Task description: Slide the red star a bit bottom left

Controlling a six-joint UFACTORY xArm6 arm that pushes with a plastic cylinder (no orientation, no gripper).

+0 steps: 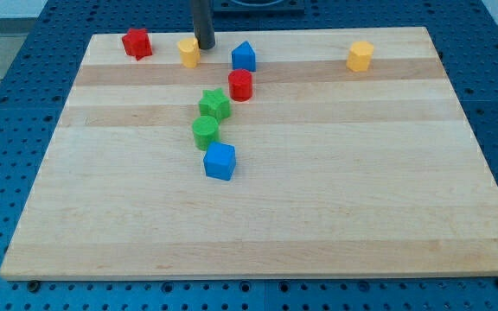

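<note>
- The rod comes down from the view's top edge, and its tip (205,47) meets the wooden board (318,199) close to the board's far edge.
- The arm ends in this plain rod, so there are no jaws to be spread or pressed together, and the tip pinches nothing.
- The red star (137,42) sits near the board's far left corner, at about 9 o'clock from the tip and apart from it.
- A yellow block (188,52), its shape not clear, lies between the red star and the tip; it is just beside the tip at roughly 8 o'clock, and whether they touch cannot be told.
- A blue block (244,56) with a peaked top stands at about 4 o'clock from the tip, near it but apart.
- A red cylinder (240,85) sits just at 6 o'clock from that blue block.
- A green star (215,104) lies at about 7 o'clock from the red cylinder.
- A green cylinder (205,133) is just in front of the green star at about 7 o'clock from it.
- A blue cube (220,161) rests at 5 o'clock from the green cylinder, just beside it.
- A yellow hexagonal block (360,55) stands alone toward the far right of the board, well apart from the rest.
</note>
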